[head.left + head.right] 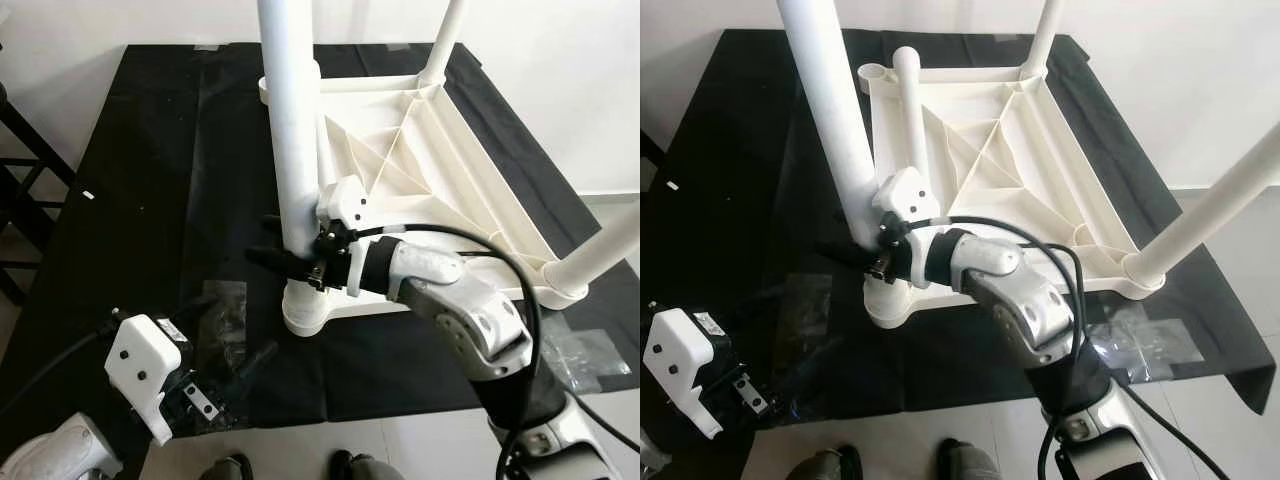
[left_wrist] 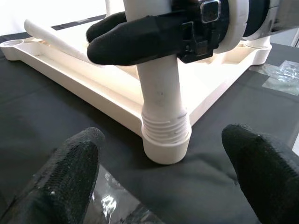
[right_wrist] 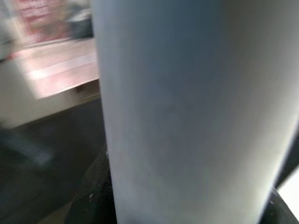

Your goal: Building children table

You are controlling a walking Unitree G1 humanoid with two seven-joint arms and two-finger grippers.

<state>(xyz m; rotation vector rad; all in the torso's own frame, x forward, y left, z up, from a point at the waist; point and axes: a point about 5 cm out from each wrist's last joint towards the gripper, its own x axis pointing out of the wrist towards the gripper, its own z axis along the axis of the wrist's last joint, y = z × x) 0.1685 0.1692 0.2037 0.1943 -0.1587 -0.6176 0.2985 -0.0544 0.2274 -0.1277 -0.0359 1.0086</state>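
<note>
Right pincer pinching near white leg upright in corner socket of upturned table on black mat; left pincer spread nearby; exposed threads suggest risk of cross-threading if tilted.

A table on a pale floor carries a black mat. The upturned white tabletop lies flat on the mat's middle. Clear plastic wrap lies on the mat just beyond the tabletop's near right corner, and another clear piece near its near left corner.
</note>
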